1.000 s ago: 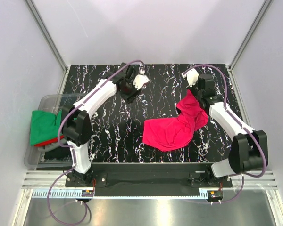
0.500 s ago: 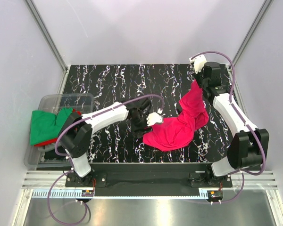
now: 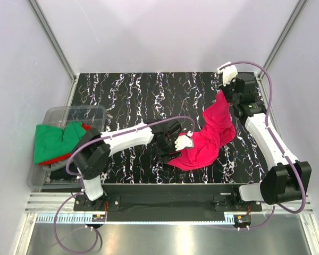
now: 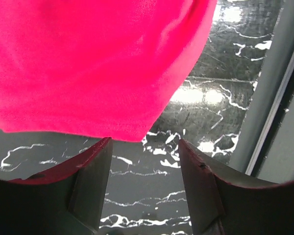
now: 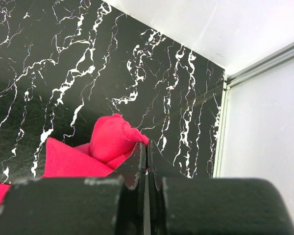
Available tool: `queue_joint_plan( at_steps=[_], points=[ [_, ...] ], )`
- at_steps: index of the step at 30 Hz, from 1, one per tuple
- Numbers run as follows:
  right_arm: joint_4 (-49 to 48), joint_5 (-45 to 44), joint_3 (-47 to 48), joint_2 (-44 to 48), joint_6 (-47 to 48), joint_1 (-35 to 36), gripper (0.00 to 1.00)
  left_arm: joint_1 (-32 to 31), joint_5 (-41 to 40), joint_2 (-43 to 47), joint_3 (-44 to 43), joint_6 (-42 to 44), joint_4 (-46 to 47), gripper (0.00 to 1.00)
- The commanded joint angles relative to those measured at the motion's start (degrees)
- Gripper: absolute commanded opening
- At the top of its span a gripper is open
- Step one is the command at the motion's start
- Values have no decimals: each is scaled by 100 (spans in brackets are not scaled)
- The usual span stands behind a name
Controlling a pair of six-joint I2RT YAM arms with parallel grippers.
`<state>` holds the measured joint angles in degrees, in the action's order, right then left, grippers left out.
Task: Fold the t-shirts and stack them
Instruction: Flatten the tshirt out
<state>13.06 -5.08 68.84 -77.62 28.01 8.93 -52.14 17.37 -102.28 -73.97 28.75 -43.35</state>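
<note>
The crimson t-shirt (image 3: 207, 139) lies bunched on the black marbled table, right of centre. My right gripper (image 3: 221, 95) is shut on its far corner (image 5: 118, 139) and holds that end raised near the far right corner. My left gripper (image 3: 176, 150) is open, low over the table at the shirt's near-left edge (image 4: 103, 73), with bare table between its fingers (image 4: 95, 176). The green t-shirt (image 3: 52, 139) and the red one (image 3: 58, 159) hang over the bin at left. A dark one (image 3: 61, 172) lies in the bin.
A clear plastic bin (image 3: 58, 112) stands at the table's left edge. A metal rail (image 4: 267, 112) runs along the table's near edge. White walls close in the back and sides.
My left arm swung from the far middle of the table down to the shirt's near-left edge. My right gripper lifted the shirt's corner higher.
</note>
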Motion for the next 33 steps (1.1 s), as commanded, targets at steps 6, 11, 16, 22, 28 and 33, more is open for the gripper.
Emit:
queue_joint_plan(
  at_steps=[6, 11, 16, 22, 28, 33],
  points=[
    [-374, 16, 7, 230, -15, -14, 0, -16, -190, -784, -398, -80, 240, 52],
    [-418, -81, -125, 318, -50, -23, 0, -24, -348, -934, -565, -89, 231, 27],
    [-462, -107, -213, 432, -85, -14, 0, -16, -505, -619, -513, -81, 231, 0],
    [-585, -344, 260, 652, -234, -102, 0, 404, -1102, 1094, -679, 350, -277, 0],
    [-550, -11, 1043, 959, -744, -119, 0, 855, -1664, 2650, -1180, 1228, -481, 0],
    [-200, 313, 1044, 1521, -850, -119, 0, 855, -1991, 3029, -1558, 1203, -621, 0]
  ],
)
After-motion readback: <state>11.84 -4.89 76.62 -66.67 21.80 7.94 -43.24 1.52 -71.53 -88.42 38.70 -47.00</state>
